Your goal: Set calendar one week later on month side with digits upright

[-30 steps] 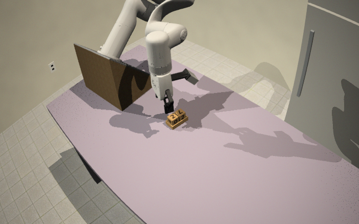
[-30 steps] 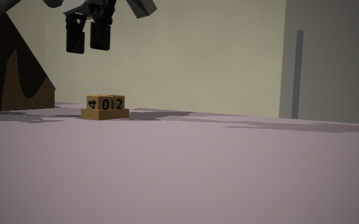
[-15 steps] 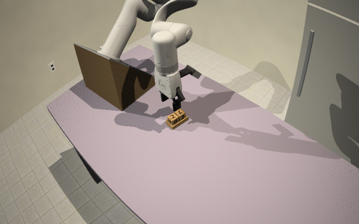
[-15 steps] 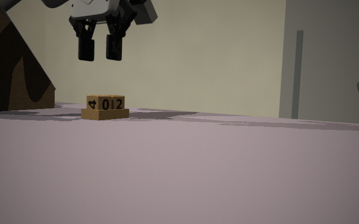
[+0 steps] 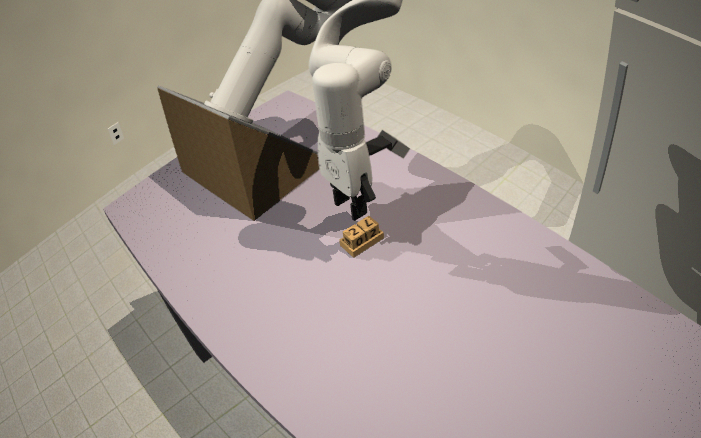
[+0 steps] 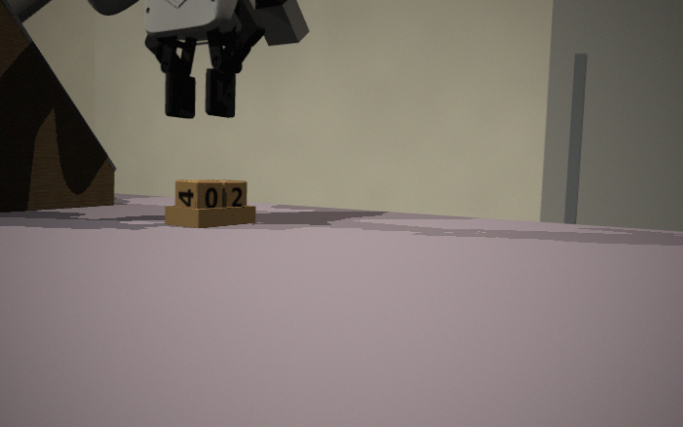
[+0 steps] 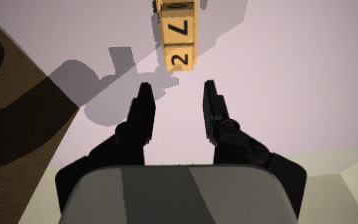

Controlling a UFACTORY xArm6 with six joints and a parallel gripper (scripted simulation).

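A pale purple table is stretching across the room, its surface catching broad, overlapping shadows. One straight edge is running above the tiled floor, where a large dark shadow is lying, and a dark table leg is showing below that edge. Plain beige walls are standing behind, one carrying a small power outlet. A grey fridge with a long upright handle is standing beyond the table's far side, with shadows falling over its door. A big brown wooden box is sitting on the table near the white arm.

The wooden tray is lying flat on the table, out from the big box. Two cubes are sitting side by side in it. In the exterior view, their long side is showing 0 and 2, both upright, while the end is showing a 4 turned sideways. Their tops are showing a 2 and a 7.

The claw is hanging above the cubes, pointing down and well apart from them. Its fingers are standing about halfway open, holding nothing.
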